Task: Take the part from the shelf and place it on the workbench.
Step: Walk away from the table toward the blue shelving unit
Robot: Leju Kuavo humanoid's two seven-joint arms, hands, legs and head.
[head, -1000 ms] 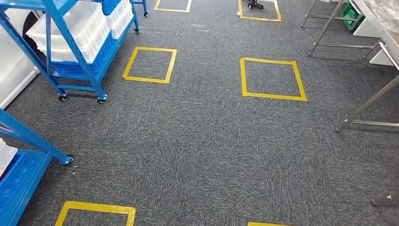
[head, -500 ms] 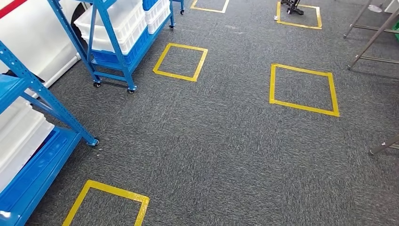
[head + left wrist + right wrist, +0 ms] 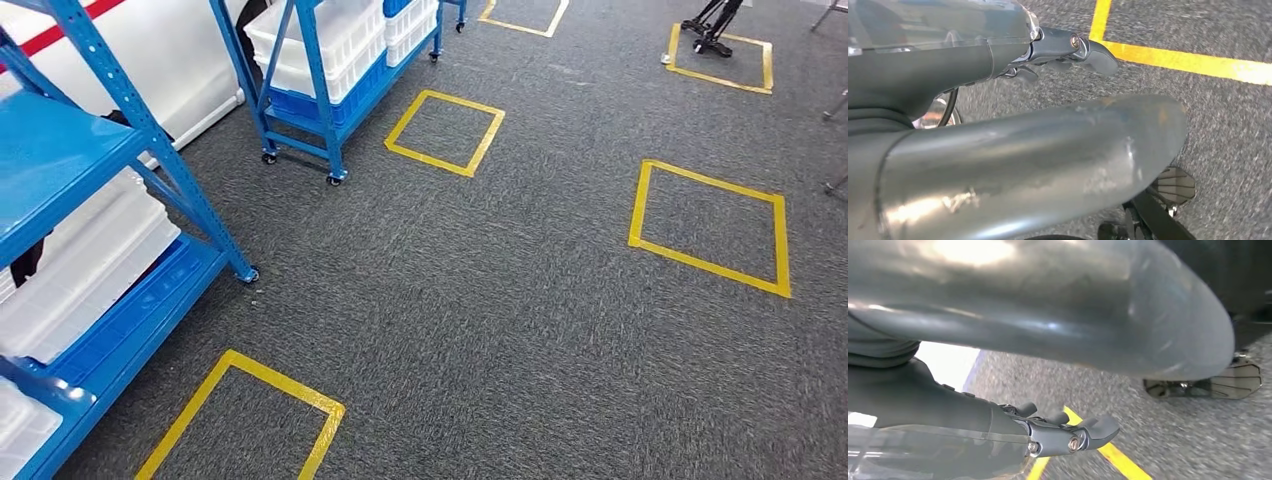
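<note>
A blue shelf (image 3: 60,150) stands close on my left in the head view, with white bins (image 3: 80,270) on its lower level. I cannot make out any part on it. My left hand (image 3: 1058,140) hangs over the grey carpet with its dark fingers (image 3: 1093,50) stretched out and nothing in it. My right hand (image 3: 1073,315) hangs the same way, its fingers (image 3: 1088,432) straight and apart from the thumb, holding nothing.
A second blue wheeled shelf (image 3: 310,100) with white bins stands further back on the left. Yellow tape squares (image 3: 430,160) mark the grey carpet, one (image 3: 270,378) right by the near shelf. A black stand base (image 3: 705,30) sits at the far right.
The camera has turned left: the whole floor has slid right in the picture, the near blue shelf has come far into view, and the metal table legs have left at the right edge.
</note>
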